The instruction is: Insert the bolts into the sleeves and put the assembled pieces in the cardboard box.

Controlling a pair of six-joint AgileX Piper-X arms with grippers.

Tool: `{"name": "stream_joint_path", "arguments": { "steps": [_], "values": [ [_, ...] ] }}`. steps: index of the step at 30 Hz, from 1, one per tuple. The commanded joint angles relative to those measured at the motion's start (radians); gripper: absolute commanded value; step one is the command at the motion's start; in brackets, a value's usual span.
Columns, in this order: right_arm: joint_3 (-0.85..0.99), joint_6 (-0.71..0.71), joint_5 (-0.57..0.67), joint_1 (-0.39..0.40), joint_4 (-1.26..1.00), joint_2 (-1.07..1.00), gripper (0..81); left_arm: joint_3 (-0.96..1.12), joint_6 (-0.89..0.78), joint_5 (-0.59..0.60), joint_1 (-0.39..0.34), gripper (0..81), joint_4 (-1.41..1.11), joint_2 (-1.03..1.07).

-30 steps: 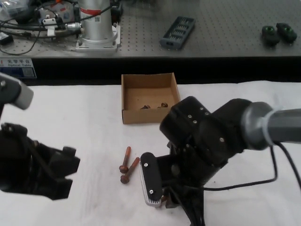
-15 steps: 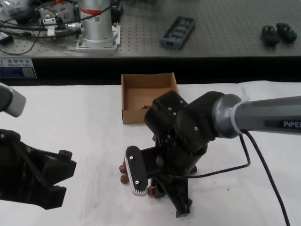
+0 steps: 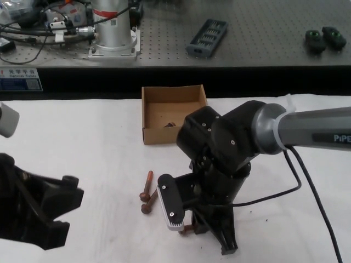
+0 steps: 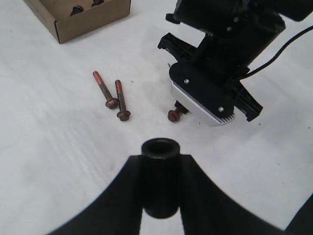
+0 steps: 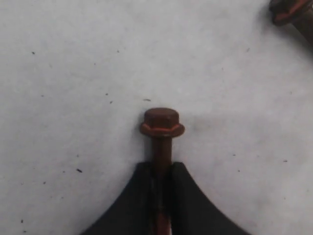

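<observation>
Over the white cloth, right claw grips a bolt, left claw a sleeve; arm lettering seemingly cut off.

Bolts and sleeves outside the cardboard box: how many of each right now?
Bolts: 3, two loose on the cloth, one in the right hand.
Sleeves: 1, in the left hand.
Total: 4.

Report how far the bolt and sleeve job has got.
Done: the brown cardboard box holds dark pieces, seemingly assembled. In hand: the left pincer grips a black cylindrical sleeve, the right pincer a copper-coloured hex-head bolt, not yet joined. Left: that insertion and boxing, plus two loose copper-coloured bolts on the white cloth.
</observation>
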State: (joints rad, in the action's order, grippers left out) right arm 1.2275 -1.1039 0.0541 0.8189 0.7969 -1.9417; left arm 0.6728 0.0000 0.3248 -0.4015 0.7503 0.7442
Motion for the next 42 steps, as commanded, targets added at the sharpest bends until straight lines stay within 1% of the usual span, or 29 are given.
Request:
{"name": "stream_joint_path", "arguments": {
  "steps": [1, 4, 6, 10, 12, 14, 17, 18, 19, 23, 24, 25, 27, 28, 30, 32, 34, 37, 39, 42],
  "values": [
    [0.002, -0.004, -0.042, -0.028, 0.014, -0.002, 0.7, -0.001, -0.017, 0.003, 0.000, 0.6, 0.028, -0.007],
    [0.002, 0.055, -0.032, -0.031, -0.050, -0.002, 4.2, -0.001, -0.024, 0.003, 0.000, 0.6, 0.025, -0.007],
    [0.002, 0.079, -0.012, -0.031, -0.090, -0.002, 4.3, -0.001, -0.024, 0.003, 0.000, 0.6, 0.011, -0.007],
    [0.002, 0.081, 0.017, -0.031, -0.114, -0.002, 4.3, -0.021, -0.055, 0.001, 0.000, 0.6, -0.023, -0.007],
    [0.002, 0.134, 0.026, -0.031, -0.130, -0.002, 4.3, -0.081, -0.093, 0.001, 0.000, 0.6, -0.101, -0.007],
    [0.002, 0.202, 0.073, -0.046, -0.140, 0.003, 4.3, -0.163, -0.144, 0.022, 0.000, 0.6, -0.193, -0.007],
    [0.001, 0.333, 0.226, -0.090, -0.142, 0.025, 4.3, -0.301, -0.230, 0.102, 0.000, 0.6, -0.362, -0.007],
    [-0.002, 0.372, 0.280, -0.109, -0.146, 0.040, 4.3, -0.343, -0.259, 0.112, 0.000, 0.6, -0.412, -0.007],
    [-0.005, 0.404, 0.320, -0.126, -0.151, 0.058, 4.3, -0.381, -0.283, 0.112, 0.000, 0.6, -0.461, -0.007],
    [-0.006, 0.471, 0.396, -0.191, -0.164, 0.145, 4.3, -0.487, -0.342, 0.113, 0.000, 0.6, -0.664, -0.007],
    [-0.006, 0.507, 0.433, -0.210, -0.181, 0.170, 4.3, -0.505, -0.355, 0.110, 0.000, 0.6, -0.731, -0.007],
    [-0.006, 0.561, 0.503, -0.231, -0.205, 0.195, 4.3, -0.519, -0.365, 0.096, 0.000, 0.6, -0.791, -0.007],
    [-0.021, 0.657, 0.631, -0.269, -0.282, 0.242, 4.3, -0.528, -0.371, 0.059, 0.000, 0.6, -0.872, 0.001],
    [-0.041, 0.728, 0.671, -0.288, -0.350, 0.270, 4.3, -0.528, -0.370, 0.037, 0.000, 0.6, -0.898, 0.011],
    [-0.098, 0.860, 0.716, -0.314, -0.485, 0.318, 4.3, -0.528, -0.370, 0.035, 0.000, 0.6, -0.949, 0.054],
    [-0.167, 0.950, 0.724, -0.332, -0.618, 0.367, 4.3, -0.528, -0.376, 0.039, 0.000, 0.6, -1.007, 0.114],
    [-0.233, 1.019, 0.724, -0.340, -0.703, 0.414, 4.3, -0.524, -0.388, 0.039, -0.003, 0.6, -1.086, 0.198],
    [-0.331, 1.124, 0.756, -0.340, -0.845, 0.467, 4.3, -0.488, -0.383, 0.083, -0.003, 0.6, -1.182, 0.341],
    [-0.394, 1.217, 0.772, -0.340, -0.952, 0.495, 4.3, -0.449, -0.367, 0.107, -0.021, 0.6, -1.229, 0.442],
    [-0.489, 1.370, 0.772, -0.340, -1.157, 0.518, 4.3, -0.377, -0.304, 0.107, -0.075, 0.6, -1.273, 0.562]
  ]
}}
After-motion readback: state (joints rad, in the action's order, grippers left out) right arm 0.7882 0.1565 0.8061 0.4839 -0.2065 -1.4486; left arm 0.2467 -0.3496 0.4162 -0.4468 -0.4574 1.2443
